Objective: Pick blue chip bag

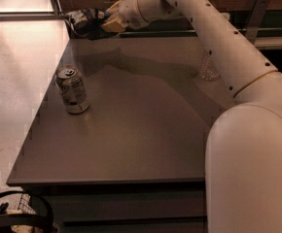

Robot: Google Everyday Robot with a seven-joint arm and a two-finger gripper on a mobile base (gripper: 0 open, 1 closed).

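Note:
The blue chip bag (86, 22) is a small crumpled dark glossy bag with pale markings, held in the air above the far left corner of the grey table (131, 130). My gripper (107, 21) is at the end of the white arm reaching across from the right and is shut on the bag's right side. The bag hangs clear of the tabletop.
A silver drink can (72, 89) stands upright near the table's left edge. A clear plastic water bottle (209, 67) stands at the right, partly hidden behind my arm. A dark counter with a rail runs along the back. A wire basket (19, 215) sits at the lower left.

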